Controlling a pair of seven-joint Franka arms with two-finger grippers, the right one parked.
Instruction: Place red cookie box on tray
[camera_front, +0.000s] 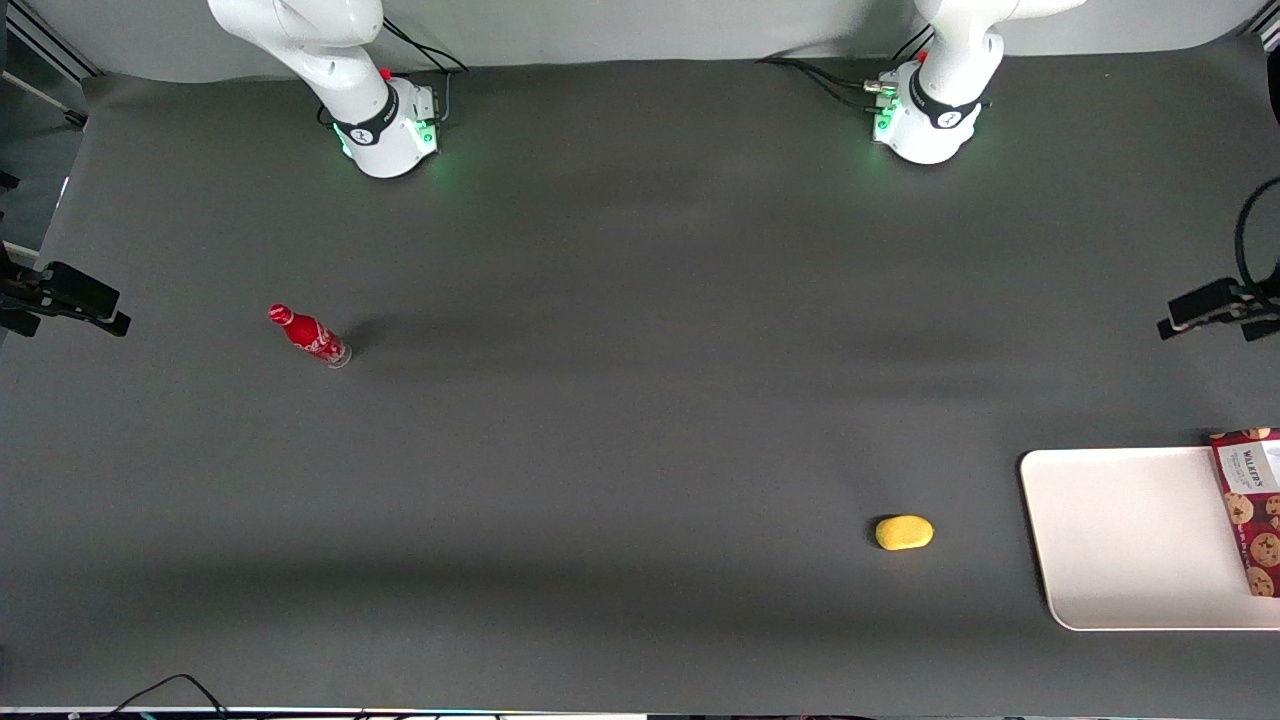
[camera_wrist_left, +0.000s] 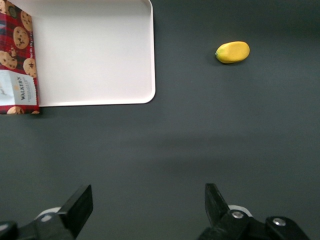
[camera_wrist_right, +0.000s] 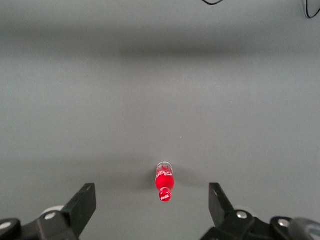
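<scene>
"WALKERS" on red cookie box (camera_wrist_left: 18, 65)

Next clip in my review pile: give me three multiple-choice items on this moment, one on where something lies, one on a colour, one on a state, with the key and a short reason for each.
1. Where does the red cookie box lie?
A. On the tray, along its edge
B. Beside the soda bottle
C. In the hand

2. What colour is the small rounded object on the table beside the tray?
A. Green
B. Yellow
C. Blue

3. How is the left arm's hand?
A. Shut on the box
B. Shut on nothing
C. Open and holding nothing

Key: 1 A, the box rests on the tray's surface along the edge toward the working arm's end of the table. 2 B, it shows yellow in both the front and left wrist views. 3 C, the left wrist view shows its fingers wide apart above bare table, well clear of the tray.
</scene>
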